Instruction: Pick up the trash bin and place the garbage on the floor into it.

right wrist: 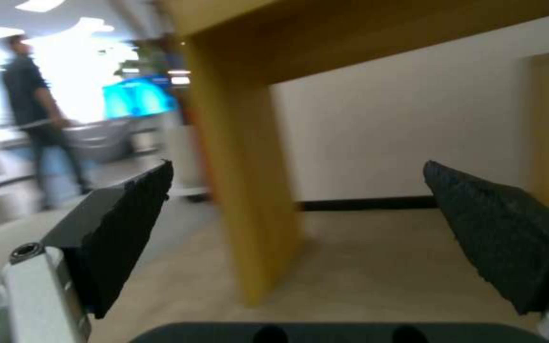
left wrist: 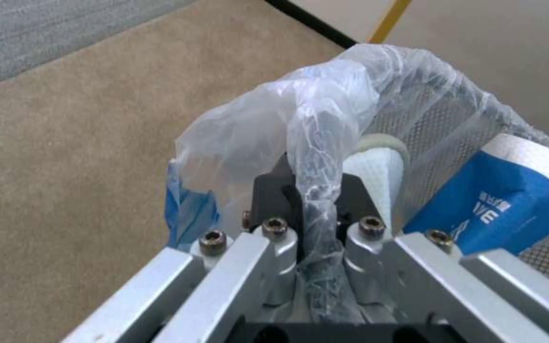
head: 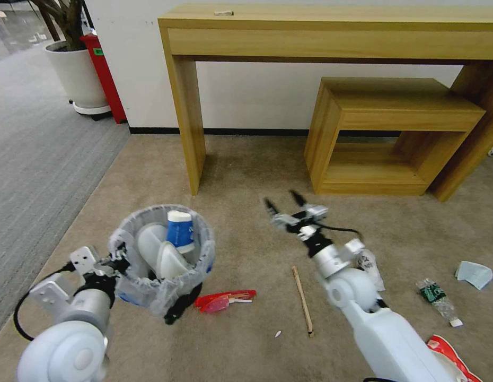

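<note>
The left gripper [head: 118, 261] clamps the trash bin [head: 160, 258], already holding slippers and a cup; the right gripper [head: 285, 205] is spread empty, with the red wrapper [head: 223, 300], wooden stick [head: 302, 300] and bottle [head: 438, 301] left.

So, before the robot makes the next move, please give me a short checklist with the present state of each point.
1. Left pincer shut on the trash bin rim and liner: ok.
2. Bin roughly upright, blue-white cup and white items inside: ok.
3. Right pincer open, nothing between its pads: ok.
4. Right pincer over a piece of garbage: not ok; it is above bare floor.
5. Wooden stick, red wrapper, bottle, blue mask unobstructed on the floor: ok.
6. Firmness of the bin grip: cannot tell.
</note>
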Robot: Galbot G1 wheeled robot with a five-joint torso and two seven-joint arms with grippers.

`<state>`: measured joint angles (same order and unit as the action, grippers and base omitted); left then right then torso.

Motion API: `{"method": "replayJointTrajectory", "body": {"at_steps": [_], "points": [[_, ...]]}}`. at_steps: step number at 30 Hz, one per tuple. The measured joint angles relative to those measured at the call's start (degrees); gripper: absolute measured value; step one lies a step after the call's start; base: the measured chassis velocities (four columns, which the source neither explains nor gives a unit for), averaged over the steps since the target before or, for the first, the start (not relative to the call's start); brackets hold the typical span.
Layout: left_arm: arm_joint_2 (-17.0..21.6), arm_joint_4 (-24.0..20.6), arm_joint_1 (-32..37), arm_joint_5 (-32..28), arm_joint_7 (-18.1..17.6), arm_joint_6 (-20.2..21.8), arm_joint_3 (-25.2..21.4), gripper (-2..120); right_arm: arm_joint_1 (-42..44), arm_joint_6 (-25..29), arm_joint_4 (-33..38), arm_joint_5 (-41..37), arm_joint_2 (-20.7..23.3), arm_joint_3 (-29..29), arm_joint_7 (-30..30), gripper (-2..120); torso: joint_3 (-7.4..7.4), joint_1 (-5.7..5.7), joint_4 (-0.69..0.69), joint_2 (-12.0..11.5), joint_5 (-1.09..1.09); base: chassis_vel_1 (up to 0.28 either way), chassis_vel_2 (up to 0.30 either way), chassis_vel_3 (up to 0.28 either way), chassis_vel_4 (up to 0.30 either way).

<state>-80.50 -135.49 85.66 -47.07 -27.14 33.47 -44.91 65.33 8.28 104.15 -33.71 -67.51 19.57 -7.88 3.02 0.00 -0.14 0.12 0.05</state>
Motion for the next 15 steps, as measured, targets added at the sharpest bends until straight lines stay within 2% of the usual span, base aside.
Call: {"method": "replayJointTrajectory", "body": {"at_steps": [2, 4, 5, 8, 12, 15], "points": [[0.0, 0.2, 0.0, 0.0, 0.0, 0.0, -0.9, 3, 5.0, -1.9, 2.7, 4.3, -1.1, 6.2, 2.6, 100, 0.0, 0.0, 0.0, 0.0, -0.01, 0.0, 0.0, 0.0, 0.0], [0.1, 0.5, 0.2, 0.2, 0.4, -0.2, -1.9, 3, 8.9, -2.3, 4.6, 6.9, -2.1, 10.6, 2.6, 100, -0.01, 0.0, -0.01, 0.0, 0.01, 0.0, 0.0, 0.0, 0.0], [0.1, 0.5, 0.2, 0.2, 0.4, -0.2, -1.9, 3, 8.9, -2.3, 4.6, 6.9, -2.1, 10.6, 2.6, 100, -0.01, 0.0, -0.01, 0.0, 0.01, 0.0, 0.0, 0.0, 0.0], [0.2, 1.8, 0.6, 2.3, 2.1, -1.8, -3.8, 3, 14.2, -2.5, 8.4, 10.1, -2.9, 16.9, 2.0, 100, -0.01, 0.0, -0.01, 0.0, -0.01, 0.0, 0.0, 0.0, 0.0], [0.1, 2.7, 1.0, 2.2, 2.6, -2.6, -5.2, 3, 16.7, -1.1, 9.9, 14.2, -3.1, 21.4, 0.7, 100, -0.01, 0.0, 0.0, 0.0, -0.01, 0.0, 0.0, 0.0, 0.0], [0.1, 2.7, 1.1, 1.8, 2.7, -2.7, -5.6, 3, 17.3, -0.8, 10.5, 14.5, -3.2, 22.2, 0.6, 100, -0.01, 0.0, 0.0, 0.0, -0.01, 0.0, 0.0, 0.0, 0.0]]}}
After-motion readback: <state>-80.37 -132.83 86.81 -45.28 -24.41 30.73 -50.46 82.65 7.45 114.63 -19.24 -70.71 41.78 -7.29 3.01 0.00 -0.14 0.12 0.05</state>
